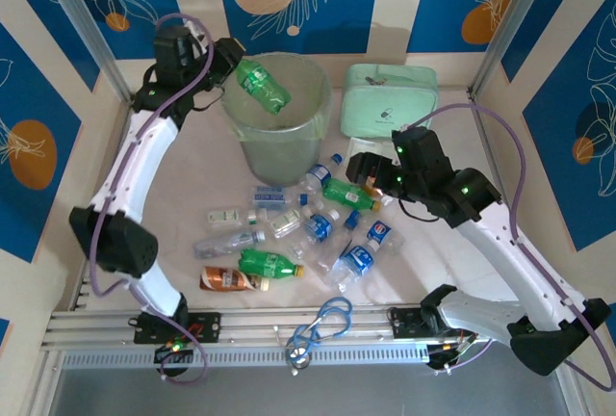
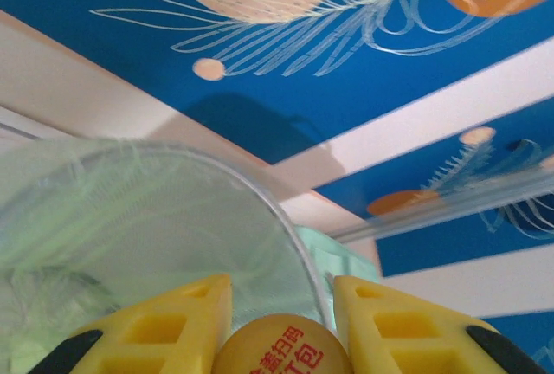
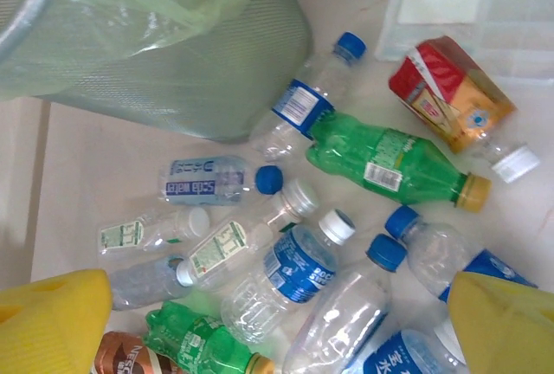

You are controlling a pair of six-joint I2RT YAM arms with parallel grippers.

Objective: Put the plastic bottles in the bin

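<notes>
Robot lab test cell: aluminium-profile frame (image 1: 82,26) around pale surface (image 1: 192,177), printed blue leaf-pattern backdrop panels (image 1: 327,12) as walls, left arm (image 1: 135,161) and right arm (image 1: 525,262) bolted to slotted rail (image 1: 250,325), purple cables (image 1: 521,161) trailing.

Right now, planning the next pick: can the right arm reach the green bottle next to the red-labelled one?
Probably yes: its open fingers hang above the bottles, and that green bottle lies uncovered.

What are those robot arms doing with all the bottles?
They are clearing bottles into the bin. The left gripper holds a green bottle by its cap over the bin. The right gripper is open above the other bottles lying on the table.
</notes>
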